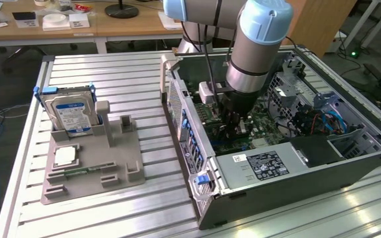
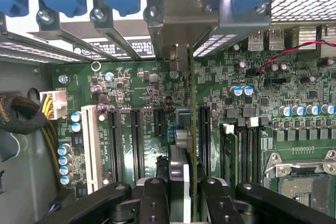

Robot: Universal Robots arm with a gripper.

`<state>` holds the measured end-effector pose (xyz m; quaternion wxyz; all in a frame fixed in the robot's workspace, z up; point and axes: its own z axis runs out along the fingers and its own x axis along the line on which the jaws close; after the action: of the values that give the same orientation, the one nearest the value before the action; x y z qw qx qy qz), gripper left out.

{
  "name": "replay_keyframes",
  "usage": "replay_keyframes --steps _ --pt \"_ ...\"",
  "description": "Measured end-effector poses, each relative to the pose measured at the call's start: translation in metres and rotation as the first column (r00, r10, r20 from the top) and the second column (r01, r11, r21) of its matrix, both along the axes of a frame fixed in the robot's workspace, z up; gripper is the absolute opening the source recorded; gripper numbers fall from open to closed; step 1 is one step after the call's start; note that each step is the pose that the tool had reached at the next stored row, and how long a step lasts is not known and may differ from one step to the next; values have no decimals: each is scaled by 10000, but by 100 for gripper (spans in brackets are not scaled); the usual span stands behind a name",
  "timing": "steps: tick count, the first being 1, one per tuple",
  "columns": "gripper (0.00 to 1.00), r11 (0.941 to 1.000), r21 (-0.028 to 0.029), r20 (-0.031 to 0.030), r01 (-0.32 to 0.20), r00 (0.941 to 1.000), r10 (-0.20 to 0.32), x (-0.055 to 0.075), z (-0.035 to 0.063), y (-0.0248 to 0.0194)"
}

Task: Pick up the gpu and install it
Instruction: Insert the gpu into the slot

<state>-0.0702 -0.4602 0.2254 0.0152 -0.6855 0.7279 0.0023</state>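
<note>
Graphics card held over motherboard inside open computer case

The open computer case [image 1: 277, 168] lay on its side on the slatted metal table [image 1: 111, 74], holding a green motherboard [image 2: 131, 93] and a power supply [image 1: 263, 166] at its 7 o'clock corner. A grey fixture tray [image 1: 91, 163], at 9 o'clock from the case, carried a hard drive [image 1: 70, 113] upright. The arm reached straight down into the case, its gripper [image 2: 184, 187] pinching the gpu [image 2: 181, 145] edge-on, above the expansion slots [image 2: 134, 135].
</note>
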Motion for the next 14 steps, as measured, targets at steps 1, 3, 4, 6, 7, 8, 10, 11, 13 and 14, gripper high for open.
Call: replay_keyframes --steps 1,3,4,6,7,8,10,11,13,14 --pt "28 10000 0 1 0 10000 0 -1 0 0" --pt "28 10000 0 1 0 10000 0 -3 0 0" --pt "28 10000 -1 0 -1 10000 1 -3 -1 0" --pt "28 10000 -2 -1 -1 10000 1 -3 -2 0" --pt "28 10000 -3 -1 0 10000 0 -4 -3 -1" --pt "28 10000 -1 0 0 10000 0 -4 -4 0" --pt "28 10000 -1 0 0 10000 0 -4 -4 0" --pt "28 10000 -1 -1 0 10000 0 -4 -4 0" --pt "28 10000 -1 -1 0 10000 0 -4 -4 0" --pt "28 10000 -1 -1 0 10000 0 -4 -4 0"
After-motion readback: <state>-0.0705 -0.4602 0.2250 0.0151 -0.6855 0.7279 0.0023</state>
